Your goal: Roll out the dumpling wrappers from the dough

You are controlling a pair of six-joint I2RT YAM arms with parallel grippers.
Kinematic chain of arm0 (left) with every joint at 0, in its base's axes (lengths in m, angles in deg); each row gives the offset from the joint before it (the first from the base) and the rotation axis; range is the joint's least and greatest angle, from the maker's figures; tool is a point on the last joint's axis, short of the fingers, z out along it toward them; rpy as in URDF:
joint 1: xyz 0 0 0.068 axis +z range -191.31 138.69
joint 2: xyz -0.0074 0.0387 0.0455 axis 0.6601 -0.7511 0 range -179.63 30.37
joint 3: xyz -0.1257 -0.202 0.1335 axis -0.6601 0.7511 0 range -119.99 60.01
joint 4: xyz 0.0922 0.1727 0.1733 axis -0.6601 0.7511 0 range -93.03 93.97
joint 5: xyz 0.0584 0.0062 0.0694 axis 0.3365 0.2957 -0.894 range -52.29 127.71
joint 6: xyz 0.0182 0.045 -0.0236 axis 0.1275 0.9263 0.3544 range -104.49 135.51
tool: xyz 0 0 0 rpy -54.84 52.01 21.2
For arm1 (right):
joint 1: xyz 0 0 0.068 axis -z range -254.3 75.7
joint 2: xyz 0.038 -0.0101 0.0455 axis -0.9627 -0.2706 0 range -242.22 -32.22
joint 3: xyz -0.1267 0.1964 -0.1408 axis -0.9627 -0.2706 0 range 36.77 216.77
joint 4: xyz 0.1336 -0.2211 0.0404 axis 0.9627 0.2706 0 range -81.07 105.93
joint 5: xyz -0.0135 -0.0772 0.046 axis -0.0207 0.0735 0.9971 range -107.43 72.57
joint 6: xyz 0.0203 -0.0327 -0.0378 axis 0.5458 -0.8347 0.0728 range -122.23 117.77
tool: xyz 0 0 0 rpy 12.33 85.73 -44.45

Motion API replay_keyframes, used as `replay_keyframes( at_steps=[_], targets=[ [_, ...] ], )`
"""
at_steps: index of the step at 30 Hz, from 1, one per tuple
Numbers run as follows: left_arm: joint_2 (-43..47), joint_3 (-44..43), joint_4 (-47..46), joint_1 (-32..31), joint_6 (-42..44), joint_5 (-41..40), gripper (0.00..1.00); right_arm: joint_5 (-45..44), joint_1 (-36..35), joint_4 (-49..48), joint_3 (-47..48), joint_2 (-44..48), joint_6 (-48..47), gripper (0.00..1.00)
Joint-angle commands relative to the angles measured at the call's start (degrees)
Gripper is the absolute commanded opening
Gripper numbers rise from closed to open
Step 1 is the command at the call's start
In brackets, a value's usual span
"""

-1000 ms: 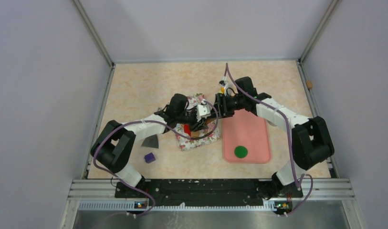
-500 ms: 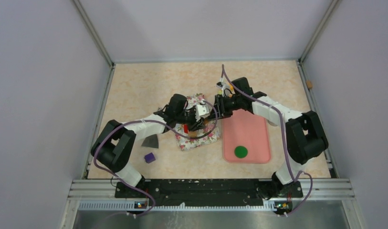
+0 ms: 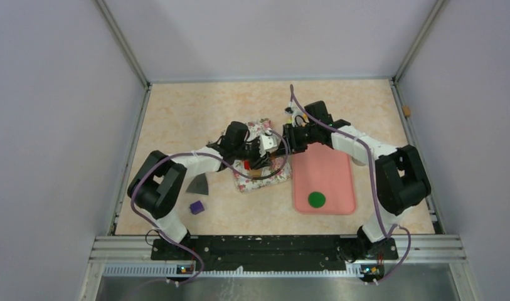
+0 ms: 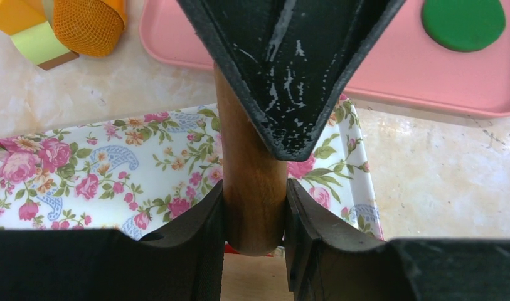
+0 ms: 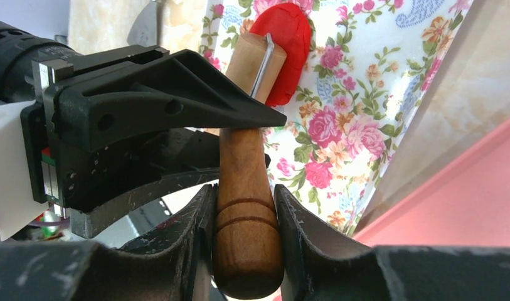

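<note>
A wooden rolling pin lies across the floral mat point(image 3: 265, 179), held at both ends. My left gripper point(image 3: 268, 146) is shut on one handle point(image 4: 252, 188). My right gripper point(image 3: 285, 142) is shut on the other handle point(image 5: 246, 232). In the right wrist view the pale roller point(image 5: 252, 55) rests on a flattened oval of red dough point(image 5: 291, 44), which also shows in the top view point(image 3: 247, 165). A thin round green disc point(image 3: 316, 199), a wrapper, lies on the pink tray point(image 3: 330, 172). No cleanly cut red disc is in view.
A grey wedge-shaped scraper point(image 3: 197, 185) and a small purple cube point(image 3: 197, 207) lie left of the mat. Yellow and orange tools point(image 3: 291, 116) sit behind the grippers, also in the left wrist view point(image 4: 83, 22). Walls enclose the table.
The mat has moved a little toward the far side under the grippers. The right elbow has swung inward. The right gripper has closed on its handle; the left grip is unchanged.
</note>
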Motion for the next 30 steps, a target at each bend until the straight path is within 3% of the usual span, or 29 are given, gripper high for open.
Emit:
replay_keyframes(
  at_steps=[1,11,19,30],
  targets=[
    [-4.0,-2.6,-4.2,-0.1,-1.1,-1.0,0.0,-11.9,-0.4,1.7,-2.2,1.7,-6.7,0.0],
    [-6.8,-0.6,-7.9,-4.1,-3.6,-3.0,0.0,-18.2,-0.4,3.0,-9.9,7.8,-8.8,0.0],
    [-11.6,-4.6,-11.6,-4.8,-13.8,-1.7,0.0,-18.1,1.3,5.7,-11.4,9.9,-7.2,0.0],
    [-8.1,-12.4,-9.3,-4.1,-15.5,-3.7,0.0,-8.0,2.8,7.1,-1.8,13.0,-8.2,0.0]
  ],
)
